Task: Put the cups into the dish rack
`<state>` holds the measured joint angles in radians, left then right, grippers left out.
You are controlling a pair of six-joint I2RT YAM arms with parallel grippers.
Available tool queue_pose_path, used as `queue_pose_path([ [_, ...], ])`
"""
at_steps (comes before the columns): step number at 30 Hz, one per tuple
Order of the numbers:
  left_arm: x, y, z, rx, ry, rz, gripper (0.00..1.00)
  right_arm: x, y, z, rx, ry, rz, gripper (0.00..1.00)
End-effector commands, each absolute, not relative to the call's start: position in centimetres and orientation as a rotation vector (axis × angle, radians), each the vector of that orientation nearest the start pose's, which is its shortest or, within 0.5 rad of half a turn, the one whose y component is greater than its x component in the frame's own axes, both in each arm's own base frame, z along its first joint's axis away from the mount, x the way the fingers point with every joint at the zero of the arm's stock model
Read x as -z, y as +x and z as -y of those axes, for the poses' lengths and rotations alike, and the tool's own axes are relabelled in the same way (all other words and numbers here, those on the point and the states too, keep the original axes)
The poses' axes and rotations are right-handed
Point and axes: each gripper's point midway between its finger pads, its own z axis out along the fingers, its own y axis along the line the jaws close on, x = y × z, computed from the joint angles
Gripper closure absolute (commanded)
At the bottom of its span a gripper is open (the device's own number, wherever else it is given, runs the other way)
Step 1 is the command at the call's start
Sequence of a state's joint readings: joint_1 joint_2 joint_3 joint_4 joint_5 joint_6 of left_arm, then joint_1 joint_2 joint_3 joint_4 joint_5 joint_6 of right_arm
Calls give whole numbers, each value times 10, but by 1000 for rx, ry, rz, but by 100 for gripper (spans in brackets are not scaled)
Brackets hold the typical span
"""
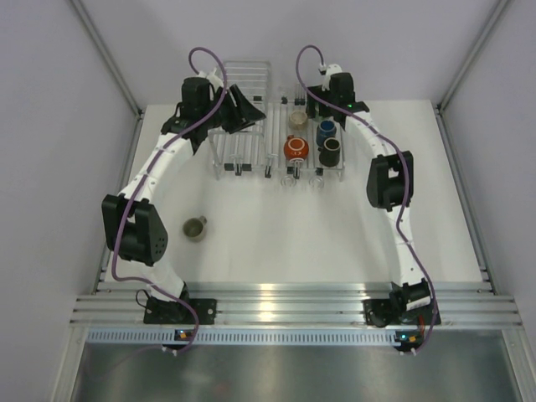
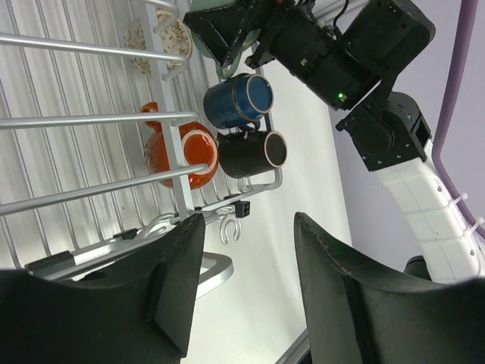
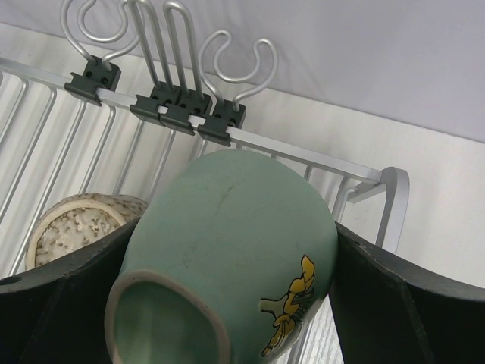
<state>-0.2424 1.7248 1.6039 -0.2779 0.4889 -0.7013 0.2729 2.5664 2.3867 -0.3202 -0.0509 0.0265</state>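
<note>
The dish rack (image 1: 276, 138) lies at the back middle and holds the beige cup (image 1: 297, 119), the orange-red cup (image 1: 295, 149), the dark blue cup (image 1: 326, 130) and the brown cup (image 1: 332, 152). My right gripper (image 1: 335, 94) hangs over the rack's far end, shut on the mint-teal cup (image 3: 227, 250), which is tilted with its base towards the camera above the rack's rim (image 3: 303, 152), beside the beige cup (image 3: 76, 227). The olive-grey cup (image 1: 195, 227) stands on the table at the left. My left gripper (image 1: 244, 109) is open and empty (image 2: 250, 227).
A taller box-shaped wire basket (image 1: 243, 117) stands left of the rack, under my left gripper. Black clips with wire hooks (image 3: 182, 114) line the rack's far rim. Aluminium frame posts and grey walls close in the table on both sides.
</note>
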Motion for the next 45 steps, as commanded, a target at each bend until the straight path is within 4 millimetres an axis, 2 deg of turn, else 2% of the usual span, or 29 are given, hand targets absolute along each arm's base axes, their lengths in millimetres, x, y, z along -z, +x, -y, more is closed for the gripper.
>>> queue_pose_path([
  [1, -323, 447, 220, 1100, -89, -2001, 44, -102, 640, -181, -198, -274, -2188, 82],
  [4, -324, 445, 219, 1101, -88, -2001, 44, -101, 641, -179, -186, -264, -2190, 73],
  [7, -324, 444, 219, 1102, -85, -2001, 44, -101, 641, -178, -175, -260, -2191, 57],
  [8, -324, 443, 219, 1100, -85, -1999, 44, -102, 641, -177, -172, -257, -2190, 48],
  [11, -326, 442, 218, 1098, -86, -1996, 44, -104, 641, -177, -173, -259, -2188, 35],
  [18, -330, 438, 217, 1100, -82, -1988, 44, -107, 642, -178, -176, -256, -2178, 23],
  [20, -329, 438, 217, 1096, -83, -1989, 44, -109, 643, -174, -151, -242, -2175, 1],
  [27, -331, 437, 217, 1096, -77, -1984, 43, -109, 645, -174, -151, -233, -2159, 1],
  [39, -331, 438, 215, 1078, -82, -1980, 43, -125, 651, -173, -152, -208, -2102, 1],
  [45, -337, 442, 211, 1035, -65, -1955, 43, -166, 658, -177, -187, -165, -1977, 1],
])
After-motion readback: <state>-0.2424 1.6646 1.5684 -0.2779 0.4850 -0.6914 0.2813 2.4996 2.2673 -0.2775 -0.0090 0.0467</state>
